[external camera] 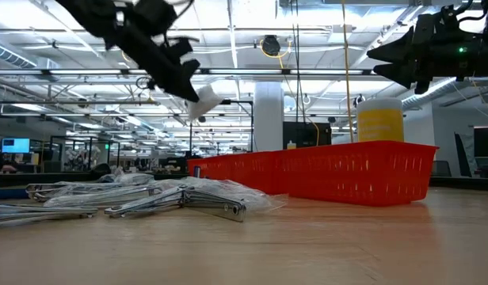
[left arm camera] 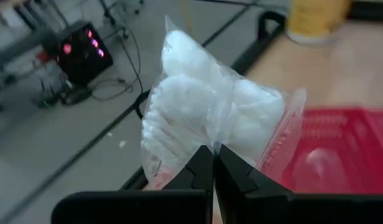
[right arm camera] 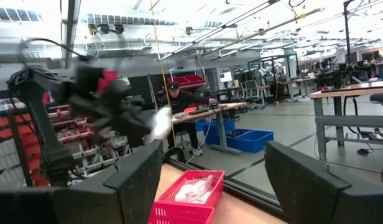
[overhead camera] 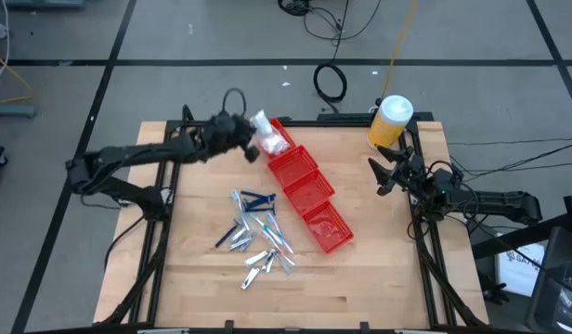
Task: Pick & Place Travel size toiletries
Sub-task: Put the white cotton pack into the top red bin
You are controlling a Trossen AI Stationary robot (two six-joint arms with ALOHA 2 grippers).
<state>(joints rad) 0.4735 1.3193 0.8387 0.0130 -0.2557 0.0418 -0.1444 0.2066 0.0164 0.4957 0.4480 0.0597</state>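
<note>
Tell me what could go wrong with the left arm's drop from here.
1. The left gripper pinches only the edge of the white packet, so the packet may slip early.
2. In the high view the packet hangs over the end red bin's outer edge; released now, it could land outside.
3. That bin already holds a packet, so a drop may bounce out.

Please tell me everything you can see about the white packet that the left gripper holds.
The white packet is a soft clear plastic bag stuffed with white fluffy pieces. The shut left gripper pinches its near edge, so it hangs out beyond the fingers. It hangs in the air over the far end of the red bins, touching only the gripper.
</note>
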